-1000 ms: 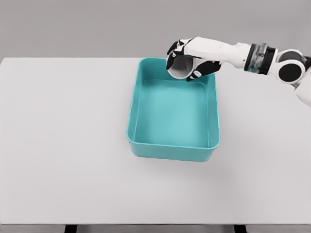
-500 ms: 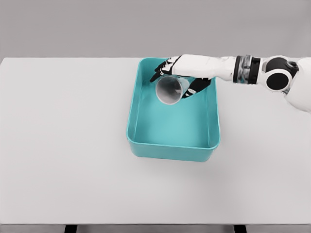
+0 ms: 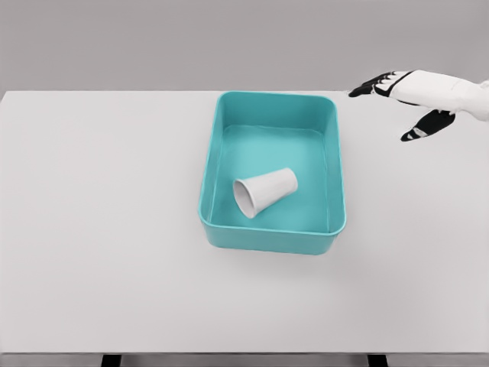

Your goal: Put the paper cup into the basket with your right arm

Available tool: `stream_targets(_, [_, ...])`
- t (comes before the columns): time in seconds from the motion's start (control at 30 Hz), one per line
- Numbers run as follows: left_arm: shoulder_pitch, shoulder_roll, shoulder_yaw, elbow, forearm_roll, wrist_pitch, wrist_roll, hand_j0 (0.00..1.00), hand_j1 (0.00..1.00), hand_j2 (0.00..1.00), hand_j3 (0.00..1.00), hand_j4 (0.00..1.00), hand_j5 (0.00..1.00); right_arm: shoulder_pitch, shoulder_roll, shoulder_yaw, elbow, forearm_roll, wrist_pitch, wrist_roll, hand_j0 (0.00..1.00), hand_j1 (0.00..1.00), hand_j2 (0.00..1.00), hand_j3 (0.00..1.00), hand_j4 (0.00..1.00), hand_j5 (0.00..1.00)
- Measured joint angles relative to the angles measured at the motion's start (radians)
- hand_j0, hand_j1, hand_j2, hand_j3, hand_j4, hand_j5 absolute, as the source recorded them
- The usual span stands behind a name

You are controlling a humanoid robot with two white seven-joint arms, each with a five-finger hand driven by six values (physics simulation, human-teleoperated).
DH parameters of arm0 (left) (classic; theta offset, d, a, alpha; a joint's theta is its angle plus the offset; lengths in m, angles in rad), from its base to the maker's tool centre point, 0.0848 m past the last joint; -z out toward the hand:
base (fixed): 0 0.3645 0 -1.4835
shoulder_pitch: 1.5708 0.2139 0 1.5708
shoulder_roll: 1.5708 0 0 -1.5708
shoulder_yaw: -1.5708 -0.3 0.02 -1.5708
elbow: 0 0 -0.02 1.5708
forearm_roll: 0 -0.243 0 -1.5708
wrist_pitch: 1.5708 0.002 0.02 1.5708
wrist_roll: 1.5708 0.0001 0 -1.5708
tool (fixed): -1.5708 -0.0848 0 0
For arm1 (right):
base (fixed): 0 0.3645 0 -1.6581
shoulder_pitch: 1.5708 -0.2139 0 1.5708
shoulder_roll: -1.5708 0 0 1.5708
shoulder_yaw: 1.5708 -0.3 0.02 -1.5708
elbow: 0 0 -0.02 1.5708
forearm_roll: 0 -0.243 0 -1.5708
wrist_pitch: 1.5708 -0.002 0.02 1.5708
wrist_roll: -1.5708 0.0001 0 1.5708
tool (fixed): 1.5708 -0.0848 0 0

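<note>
Paper cup (image 3: 265, 192) on side inside teal basket (image 3: 272, 239), on basket floor, toward front; open mouth toward front left, base toward back right. Near wall of basket hiding nothing of cup. Right hand (image 3: 409, 95) above far right of white counter (image 3: 99, 229), well apart from basket; fingers spread, empty, dark fingertips (image 3: 359, 92) toward basket. Right arm cut off at right edge, only wrist showing. Counter legs barely visible at bottom edge.

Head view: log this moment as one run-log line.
paper cup: on its side inside basket, mouth toward lower left | right hand: open, empty, clear of basket at upper right | left arm: out of view
</note>
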Motion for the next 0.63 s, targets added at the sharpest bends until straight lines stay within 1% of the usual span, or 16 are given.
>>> stream_targets(0.03, [0.0,0.0,0.0,0.0,0.0,0.0,0.0,1.0,1.0,1.0,1.0,1.0,1.0,0.0,-0.012,0.0,-0.001,0.012,0.0,0.002,1.0,1.0,1.0,1.0,1.0,1.0])
stream_targets(0.07, [0.0,0.0,0.0,0.0,0.0,0.0,0.0,1.0,1.0,1.0,1.0,1.0,1.0,0.003,-0.022,0.0,-0.002,0.05,0.0,0.003,1.0,1.0,1.0,1.0,1.0,1.0])
stream_targets(0.1, [0.0,0.0,0.0,0.0,0.0,0.0,0.0,1.0,1.0,1.0,1.0,1.0,1.0,0.006,-0.028,0.001,-0.003,0.108,0.0,0.005,1.0,1.0,1.0,1.0,1.0,1.0])
stream_targets(0.13, [0.0,0.0,0.0,0.0,0.0,0.0,0.0,1.0,1.0,1.0,1.0,1.0,1.0,0.029,-0.031,0.002,-0.004,0.178,0.0,0.006,1.0,1.0,1.0,1.0,1.0,1.0])
stream_targets(0.2, [0.0,0.0,0.0,0.0,0.0,0.0,0.0,1.0,1.0,1.0,1.0,1.0,1.0,0.034,-0.032,0.004,-0.005,0.299,0.0,0.007,1.0,1.0,1.0,1.0,1.0,1.0])
stream_targets(0.27, [0.0,0.0,0.0,0.0,0.0,0.0,0.0,1.0,1.0,1.0,1.0,1.0,1.0,0.029,-0.034,0.005,-0.007,0.367,0.0,0.008,1.0,1.0,1.0,1.0,1.0,1.0])
stream_targets(0.4, [0.0,0.0,0.0,0.001,0.0,0.0,0.0,1.0,1.0,1.0,1.0,1.0,1.0,0.015,-0.035,0.004,-0.028,0.419,0.0,0.008,1.0,1.0,1.0,1.0,1.0,1.0])
stream_targets(0.5, [0.011,0.0,0.0,0.007,0.0,0.001,0.0,1.0,1.0,1.0,1.0,1.0,1.0,0.02,-0.033,0.001,-0.035,0.43,0.0,0.008,1.0,1.0,1.0,1.0,1.0,1.0])
stream_targets(0.63, [0.011,0.0,0.0,0.009,0.0,0.003,0.0,1.0,1.0,1.0,1.0,1.0,1.0,0.029,-0.035,0.0,-0.038,0.435,0.0,0.008,1.0,1.0,1.0,1.0,1.0,1.0])
